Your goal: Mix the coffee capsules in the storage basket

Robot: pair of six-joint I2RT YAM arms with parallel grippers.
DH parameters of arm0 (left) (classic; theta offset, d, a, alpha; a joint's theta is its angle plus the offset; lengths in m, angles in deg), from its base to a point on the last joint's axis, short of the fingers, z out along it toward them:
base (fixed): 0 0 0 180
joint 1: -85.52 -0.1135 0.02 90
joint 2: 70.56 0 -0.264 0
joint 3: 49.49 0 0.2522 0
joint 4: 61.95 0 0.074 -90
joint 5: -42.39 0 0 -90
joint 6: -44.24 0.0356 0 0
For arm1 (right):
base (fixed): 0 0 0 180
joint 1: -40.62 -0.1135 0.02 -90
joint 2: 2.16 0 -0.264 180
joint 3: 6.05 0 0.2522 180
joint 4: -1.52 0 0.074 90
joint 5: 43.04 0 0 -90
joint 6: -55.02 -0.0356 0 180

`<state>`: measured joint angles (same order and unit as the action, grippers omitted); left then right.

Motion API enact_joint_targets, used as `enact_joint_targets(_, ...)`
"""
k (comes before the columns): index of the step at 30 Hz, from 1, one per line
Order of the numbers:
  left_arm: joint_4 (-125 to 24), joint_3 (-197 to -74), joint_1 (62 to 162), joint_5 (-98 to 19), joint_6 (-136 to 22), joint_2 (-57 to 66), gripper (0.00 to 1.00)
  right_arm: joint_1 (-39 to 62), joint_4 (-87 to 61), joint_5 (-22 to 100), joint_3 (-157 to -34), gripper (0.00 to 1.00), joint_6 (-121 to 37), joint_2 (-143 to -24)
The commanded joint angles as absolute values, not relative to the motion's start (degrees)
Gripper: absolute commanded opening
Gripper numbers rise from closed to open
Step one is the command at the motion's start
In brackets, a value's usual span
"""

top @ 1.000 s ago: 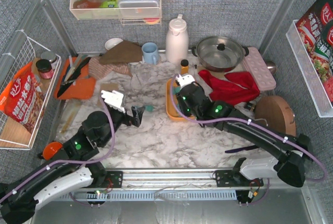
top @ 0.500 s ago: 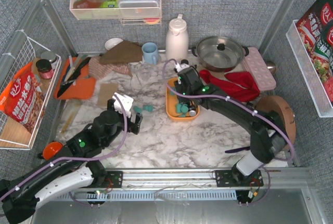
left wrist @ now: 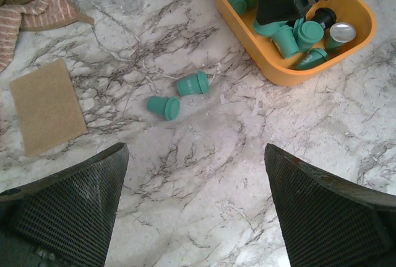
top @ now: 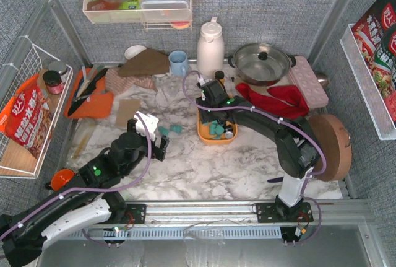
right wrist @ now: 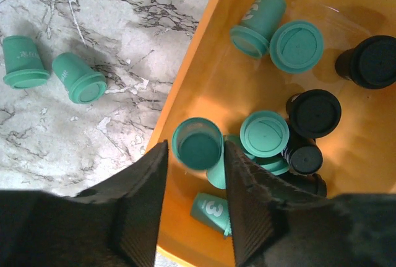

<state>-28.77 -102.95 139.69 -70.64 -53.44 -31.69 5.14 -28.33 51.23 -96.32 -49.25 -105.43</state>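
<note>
The left gripper (left wrist: 195, 152) hangs wide open and empty, nearer than the basket (left wrist: 291, 78) and to its left. Two teal capsules (left wrist: 193, 83) lie on their sides on the table just left of the basket, between it and these jaws, so I judge the left arm the nearer one. The right gripper (right wrist: 195, 149) is inside the basket by its left wall. Its jaws are narrowly parted and seem to clamp nothing, with an upright teal capsule (right wrist: 197, 135) at the tips. Beyond, teal and black capsules lie mixed.

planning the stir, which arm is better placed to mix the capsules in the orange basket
Right. The right fingers hang over the storage basket, just above the coffee capsules. The left fingers hover open over marble near two stray capsules, outside the basket.
</note>
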Motion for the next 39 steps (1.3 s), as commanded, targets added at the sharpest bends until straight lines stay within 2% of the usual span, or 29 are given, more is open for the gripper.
enact_joint_targets(1, -29.2, -102.9, 139.6, -70.6, -53.5, -31.5, 0.99, 5.3, -28.5, 53.2, -96.6, 0.5, -49.2, -105.3)
enact_joint_targets(8, -28.9, -103.0, 139.6, -70.9, -53.6, -30.7, 0.99, 5.3, -29.8, 53.7, -96.7, 0.62, -49.0, -104.4)
enact_joint_targets(14, -29.4, -102.9, 139.6, -72.4, -54.2, -30.7, 0.99, 5.1, -31.1, 56.2, -94.3, 0.7, -48.2, -98.2)
enact_joint_targets(18, -31.2, -102.6, 139.6, -75.9, -58.2, -29.8, 0.99, 5.2, -31.6, 59.7, -90.0, 0.71, -46.9, -89.7)
enact_joint_targets(21, -33.5, -101.0, 139.5, -84.4, -65.3, -27.9, 0.99, 5.2, -32.0, 61.1, -85.7, 0.71, -46.3, -82.9)
enact_joint_targets(25, -38.1, -97.8, 138.9, -90.0, -74.0, -23.1, 0.99, 5.2, -33.6, 62.1, -81.2, 0.71, -46.0, -74.5)
enact_joint_targets(32, -41.9, -99.4, 134.5, -90.2, -82.2, -9.7, 0.99, 5.3, -35.9, 64.1, -74.1, 0.71, -44.8, -62.3)
enact_joint_targets(39, -39.6, -105.4, 130.1, -93.0, -94.9, 3.1, 0.99, 5.3, -35.8, 64.4, -69.3, 0.71, -45.1, -55.7)
